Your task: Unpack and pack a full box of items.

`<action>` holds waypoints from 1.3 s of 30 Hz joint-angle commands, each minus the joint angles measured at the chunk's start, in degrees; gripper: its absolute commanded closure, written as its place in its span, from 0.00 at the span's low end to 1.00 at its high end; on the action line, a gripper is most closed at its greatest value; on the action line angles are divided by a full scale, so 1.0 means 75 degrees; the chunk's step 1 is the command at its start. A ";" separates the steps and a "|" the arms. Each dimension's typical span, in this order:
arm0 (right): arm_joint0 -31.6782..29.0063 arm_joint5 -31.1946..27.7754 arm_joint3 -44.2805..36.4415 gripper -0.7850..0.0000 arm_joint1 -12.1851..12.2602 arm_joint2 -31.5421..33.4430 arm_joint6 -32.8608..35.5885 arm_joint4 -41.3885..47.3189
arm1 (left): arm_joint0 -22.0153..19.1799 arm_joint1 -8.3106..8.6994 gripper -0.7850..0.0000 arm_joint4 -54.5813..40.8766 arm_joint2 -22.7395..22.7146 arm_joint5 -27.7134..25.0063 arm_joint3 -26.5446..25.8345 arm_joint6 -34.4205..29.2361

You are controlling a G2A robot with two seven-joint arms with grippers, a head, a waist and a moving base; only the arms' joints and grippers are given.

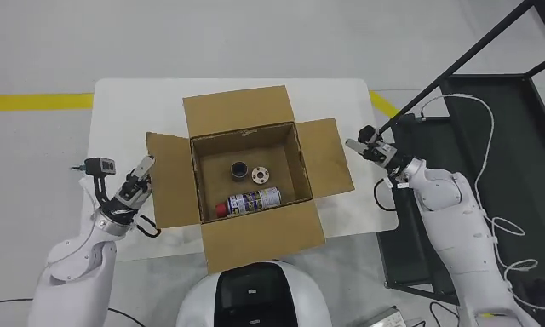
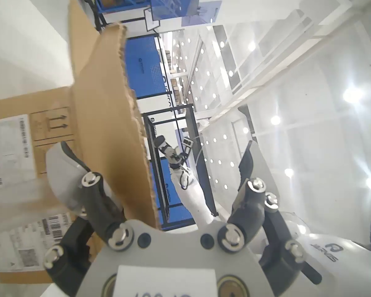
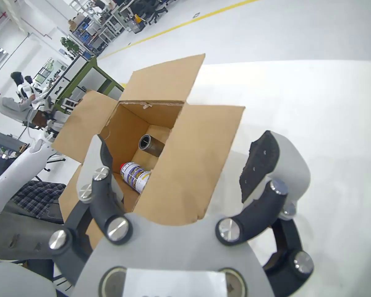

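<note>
Box (image 1: 247, 144): we read left pincer (image 1: 142, 170) wide, straddling left flap (image 1: 170, 182); right pincer (image 1: 358, 146) wide, just beside right flap (image 1: 328, 161). Box sits mid-table (image 1: 128, 106), flaps spread, holding spray can (image 1: 249, 202) and dark tube (image 1: 241, 169). Risk, our judgement: one-sided flap pull drags light box, rolls can.

The box flap (image 3: 198, 156) leaves most of the spray can (image 3: 135, 177) visible.

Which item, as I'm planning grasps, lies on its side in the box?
The labelled spray can, lying lengthwise; the dark tube and metal ring face end-up.
</note>
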 commanded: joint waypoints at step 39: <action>0.0233 -0.1158 -0.2164 0.00 0.0281 -0.1532 0.2716 0.1475 | -0.1019 -0.0030 0.00 0.1172 0.1552 -0.0055 0.0308 0.0541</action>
